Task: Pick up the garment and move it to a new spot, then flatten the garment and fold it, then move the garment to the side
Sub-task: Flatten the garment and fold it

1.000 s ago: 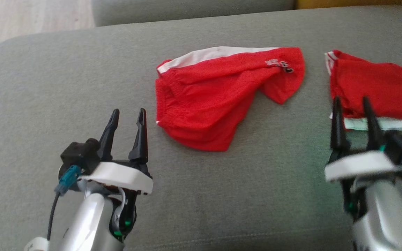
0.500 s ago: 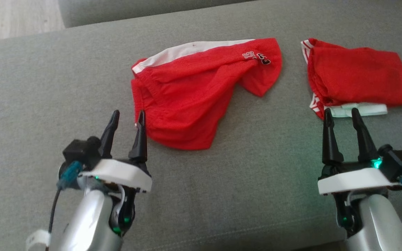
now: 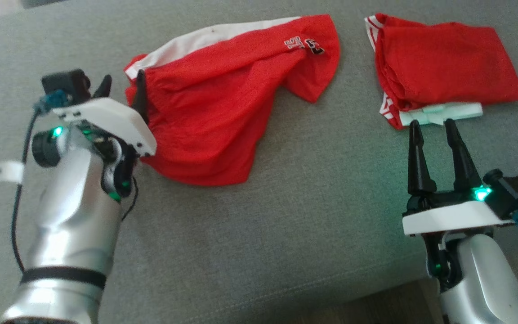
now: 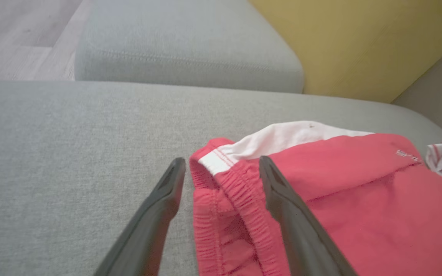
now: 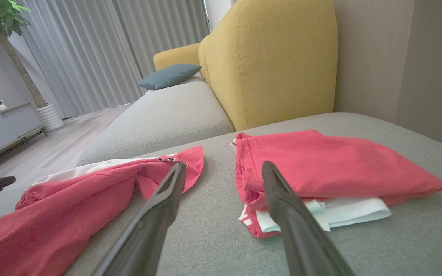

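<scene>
**Now: left gripper at waistband of red shorts, nothing held**

Item 1, garment: red shorts (image 3: 214,112), laid crumpled on the grey sofa cushion (image 3: 286,225), left of centre in the head view. The long axis is set across that view, rising slightly to the right. The elastic waistband is turned to the left and the leg hem to the right, toward item 2. A white side stripe is carried along the far edge, with a printed mark near the hem.

Item 2: folded red pile (image 3: 443,63), laid on a pale folded piece (image 3: 441,112), well apart from the shorts.

Item 3: left gripper (image 3: 123,78). The forearm is raised from the lower left and pitched forward. The jaws are spread. In the left wrist view the left gripper (image 4: 221,163) is seen with the waistband corner between its fingers, one over the elastic, one over bare cushion. Contact cannot be told.

Item 4: right gripper (image 3: 432,123), jaws spread, tips just short of the pale piece.

Change noted: half a second ago the left gripper was held short of the near waistband corner; it has since been advanced along the waistband. The picture has shifted with the camera. The lie of the shorts is unaltered.
</scene>
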Robot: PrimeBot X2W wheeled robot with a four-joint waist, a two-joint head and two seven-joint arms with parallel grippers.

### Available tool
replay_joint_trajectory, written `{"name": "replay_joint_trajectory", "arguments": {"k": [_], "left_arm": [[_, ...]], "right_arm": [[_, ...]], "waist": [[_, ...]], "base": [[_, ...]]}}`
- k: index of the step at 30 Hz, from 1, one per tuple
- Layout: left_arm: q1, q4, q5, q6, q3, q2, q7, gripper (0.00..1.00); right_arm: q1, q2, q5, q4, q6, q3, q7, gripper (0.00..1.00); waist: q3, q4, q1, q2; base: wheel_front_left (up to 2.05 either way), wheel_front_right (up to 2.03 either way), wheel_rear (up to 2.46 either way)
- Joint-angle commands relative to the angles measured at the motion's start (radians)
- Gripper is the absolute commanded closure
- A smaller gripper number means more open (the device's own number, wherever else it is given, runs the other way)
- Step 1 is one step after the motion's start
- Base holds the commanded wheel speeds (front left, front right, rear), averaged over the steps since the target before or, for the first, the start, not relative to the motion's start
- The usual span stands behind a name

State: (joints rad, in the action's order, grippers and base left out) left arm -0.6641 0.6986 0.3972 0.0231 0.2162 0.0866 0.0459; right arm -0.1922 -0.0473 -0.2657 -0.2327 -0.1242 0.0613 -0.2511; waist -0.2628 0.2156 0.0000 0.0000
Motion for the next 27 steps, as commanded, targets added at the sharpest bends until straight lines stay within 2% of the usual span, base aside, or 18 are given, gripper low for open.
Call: {"name": "replay_joint_trajectory", "arguments": {"k": [1, 7, 12, 19, 20, 22, 27], "left_arm": [[-0.066, 0.018, -0.009, 0.009, -0.028, 0.038, -0.021, 0.0], [-0.158, 0.151, 0.005, 0.002, -0.031, 0.047, -0.064, 0.0], [-0.216, 0.229, 0.007, -0.002, -0.031, 0.051, -0.025, 0.0], [-0.263, 0.3, 0.021, -0.042, -0.022, 0.041, 0.005, 0.0], [-0.269, 0.31, 0.024, -0.049, -0.021, 0.04, 0.005, 0.13], [-0.279, 0.327, 0.029, -0.062, -0.019, 0.038, 0.008, 1.0], [-0.305, 0.35, 0.033, -0.086, -0.01, 0.034, 0.05, 1.0]], "right_arm": [[-0.033, -0.003, -0.009, 0.041, -0.007, 0.03, -0.011, 0.0], [-0.045, -0.003, -0.017, 0.048, -0.007, 0.034, -0.011, 0.0], [-0.046, -0.003, -0.014, 0.047, -0.007, 0.028, -0.011, 0.0], [-0.049, -0.003, -0.011, 0.041, -0.007, 0.036, -0.011, 0.0], [-0.05, -0.003, -0.011, 0.041, -0.007, 0.037, -0.011, 0.0], [-0.051, -0.003, -0.012, 0.04, -0.007, 0.041, -0.011, 0.0], [-0.053, -0.003, -0.014, 0.034, -0.007, 0.044, -0.011, 0.0]], "waist": [[-0.03, 0.026, 0.0, 0.0], [-0.056, 0.044, 0.0, 0.0], [-0.068, 0.043, 0.0, 0.0], [-0.073, 0.044, 0.0, 0.0], [-0.073, 0.045, 0.0, 0.0], [-0.074, 0.048, 0.0, 0.0], [-0.071, 0.05, 0.0, 0.0]], "base": [[0.0, 0.0, 0.0], [0.0, 0.0, 0.0], [0.0, 0.0, 0.0], [0.0, 0.0, 0.0], [0.0, 0.0, 0.0], [0.0, 0.0, 0.0], [0.0, 0.0, 0.0]]}}
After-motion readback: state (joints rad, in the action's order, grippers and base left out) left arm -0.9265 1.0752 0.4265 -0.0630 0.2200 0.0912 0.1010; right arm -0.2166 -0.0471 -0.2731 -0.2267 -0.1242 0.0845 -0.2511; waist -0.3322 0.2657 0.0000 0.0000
